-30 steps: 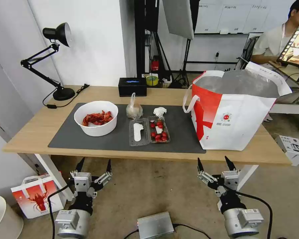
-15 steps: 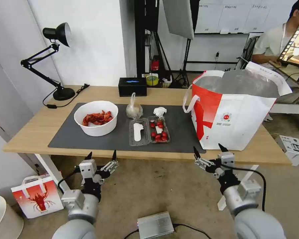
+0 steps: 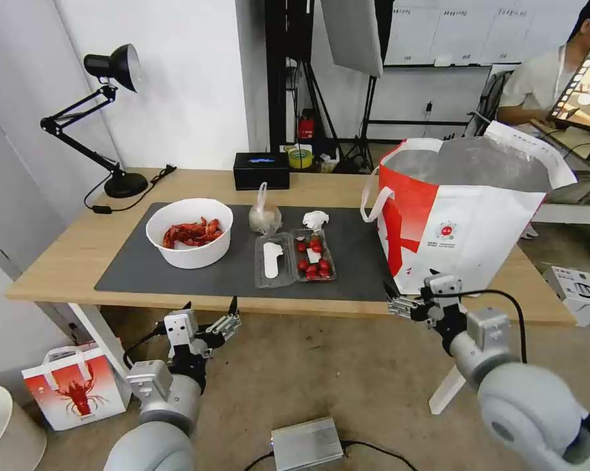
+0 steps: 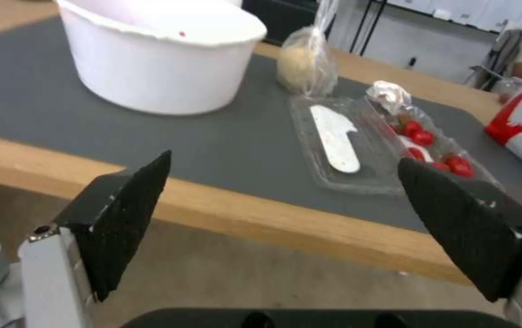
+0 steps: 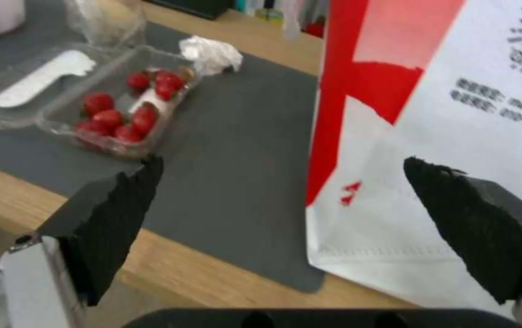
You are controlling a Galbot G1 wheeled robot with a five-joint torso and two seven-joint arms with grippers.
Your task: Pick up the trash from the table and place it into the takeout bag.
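Note:
On the table's (image 3: pixel 72 252) dark mat (image 3: pixel 144 278) stand a white bowl of red crayfish shells (image 3: pixel 189 232), a knotted clear bag (image 3: pixel 265 216), a crumpled tissue (image 3: pixel 315 219) and an open clear box of strawberries. The takeout bag (image 3: pixel 458 222) stands open at the table's right end. My left gripper (image 3: pixel 210 306) is open just below the front edge, facing the bowl (image 4: pixel 158 64) and the box (image 4: pixel 358 141). My right gripper (image 3: pixel 409 288) is open at the front edge, before the takeout bag's (image 5: pixel 455 114) lower corner, with the box (image 5: pixel 103 105) beside it.
A black box (image 3: pixel 261 170) and a black desk lamp (image 3: pixel 112 118) stand at the table's back. A lobster-print bag (image 3: pixel 72 386) and a white bin (image 3: pixel 7 432) sit on the floor at the left, and a metal box (image 3: pixel 306 443) lies between the arms.
Both arms have reached forward to the table's front edge. Both grippers stay open. Nothing on the table has moved.

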